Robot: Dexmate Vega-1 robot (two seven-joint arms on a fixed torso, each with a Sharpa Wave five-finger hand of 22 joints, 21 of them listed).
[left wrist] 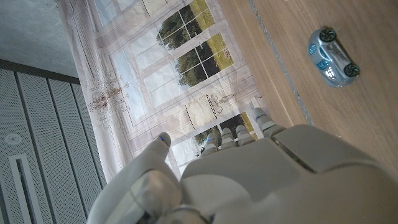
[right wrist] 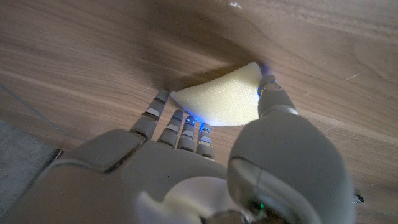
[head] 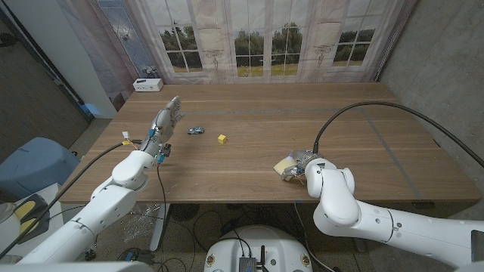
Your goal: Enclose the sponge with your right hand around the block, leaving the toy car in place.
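Note:
A pale yellow sponge (head: pixel 285 165) lies near the table's front edge, right of the middle. My right hand (head: pixel 304 165) is on it, fingers and thumb closing around the sponge (right wrist: pixel 217 99) against the wood. A small yellow block (head: pixel 221 138) sits near the table's middle, well to the left of the sponge. The silver-blue toy car (head: pixel 196 131) stands just left of the block, also visible as the toy car (left wrist: pixel 333 57). My left hand (head: pixel 165 119) is raised above the table's left side with fingers extended and nothing in it.
A white box (head: pixel 148 85) sits at the table's far left corner. Curtains and windows stand behind the table. A dark seam (head: pixel 382 134) runs across the wood on the right. The black cable (head: pixel 363 109) of my right arm arches over the right side.

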